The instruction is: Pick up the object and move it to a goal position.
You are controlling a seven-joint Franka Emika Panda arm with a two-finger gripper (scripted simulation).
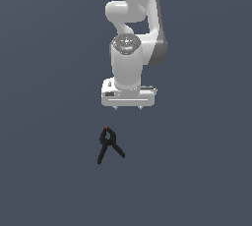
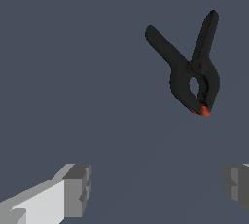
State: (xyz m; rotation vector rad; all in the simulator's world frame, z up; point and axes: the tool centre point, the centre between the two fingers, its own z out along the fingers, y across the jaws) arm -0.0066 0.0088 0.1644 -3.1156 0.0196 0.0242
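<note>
Your gripper [image 1: 128, 107] hangs open and empty above a flat, dark blue-grey table [image 1: 49, 171], its two short fingertips pointing straight down and set well apart. In the exterior view you see the white arm [image 1: 133, 18] coming down from the top of the frame, with a rounded wrist section above the flat, box-like gripper body. Below it, and a little toward the exterior view's left, lies the clamp [image 1: 109, 145]: small, black, shaped like an upside-down V, with two legs splayed toward the bottom of the frame and a tiny red tip at its narrow end, the end nearest the gripper. The clamp and the gripper are apart, with bare table between them. The wrist view gives you what the exterior view cannot: the clamp [image 2: 192, 69] up close, showing a round hole near its pivot, two long handles spreading away from the camera, and the red tip at the jaw end facing the gripper. You also see the inner faces of both fingers [image 2: 78, 189], grey pads on a white body, one at each lower corner of the frame with nothing between them. The clamp lies ahead of the fingers and nearer to one of them, not centred in the gap.
</note>
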